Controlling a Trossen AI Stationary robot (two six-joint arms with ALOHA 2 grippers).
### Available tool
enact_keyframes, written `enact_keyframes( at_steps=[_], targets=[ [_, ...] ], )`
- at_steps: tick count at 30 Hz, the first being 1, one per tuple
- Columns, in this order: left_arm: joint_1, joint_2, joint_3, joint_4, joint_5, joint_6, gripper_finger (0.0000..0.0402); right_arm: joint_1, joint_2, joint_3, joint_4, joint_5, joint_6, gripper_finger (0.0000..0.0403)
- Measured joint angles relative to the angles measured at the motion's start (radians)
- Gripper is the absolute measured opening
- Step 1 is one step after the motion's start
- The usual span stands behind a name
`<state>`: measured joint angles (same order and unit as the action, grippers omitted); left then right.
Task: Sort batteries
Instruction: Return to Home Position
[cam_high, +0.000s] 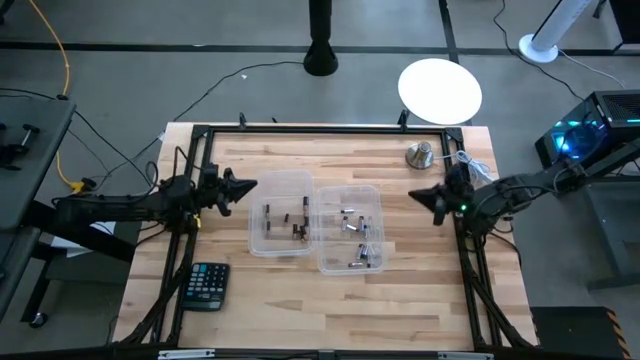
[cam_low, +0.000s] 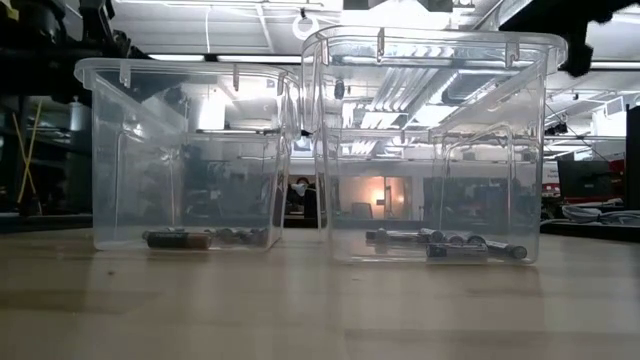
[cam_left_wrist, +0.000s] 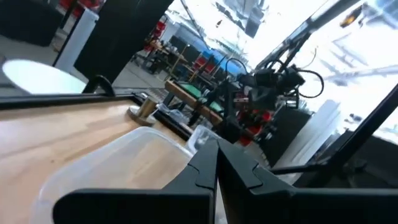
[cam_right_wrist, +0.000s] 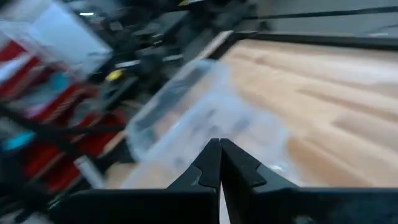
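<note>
Clear plastic, mid-frame: left bin (cam_high: 266, 196) holds the dark batteries (cam_high: 297, 229), right bin (cam_high: 335, 247) the silver batteries (cam_high: 360, 226). I log left gripper (cam_high: 249, 186) and right gripper (cam_high: 416, 195) clenched empty, flanking them. Hazard: a wide arm swing clips a bin and scatters the sorted batteries.

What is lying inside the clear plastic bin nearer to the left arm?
Several small dark batteries lie on the floor of this clear bin. Nothing covers them from above; some overlap, so their number is unclear.
</note>
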<state>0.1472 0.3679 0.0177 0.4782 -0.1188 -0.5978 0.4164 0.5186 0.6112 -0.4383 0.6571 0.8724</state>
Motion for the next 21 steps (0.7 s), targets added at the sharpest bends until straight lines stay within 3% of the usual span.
enact_keyframes(
  at_steps=[5, 9, 15, 21],
  targets=[
    [0.0, 0.0, 0.0, 0.031, 0.0, 0.066, 0.0, -0.051, -0.107, -0.304, 0.507, -0.134, -0.206, 0.0],
    [0.0, 0.0, 0.0, 0.084, -0.002, 0.1, 0.0, -0.193, -0.148, -0.452, 0.786, -0.317, -0.303, 0.0],
    [0.001, 0.0, 0.0, 0.149, -0.001, 0.033, 0.0, -0.435, -0.129, -0.498, 0.853, -0.647, -0.462, 0.0],
    [0.001, 0.0, 0.0, 0.146, 0.0, 0.053, 0.0, -0.563, -0.127, -0.563, 0.848, -0.8, -0.528, 0.0]
  ],
)
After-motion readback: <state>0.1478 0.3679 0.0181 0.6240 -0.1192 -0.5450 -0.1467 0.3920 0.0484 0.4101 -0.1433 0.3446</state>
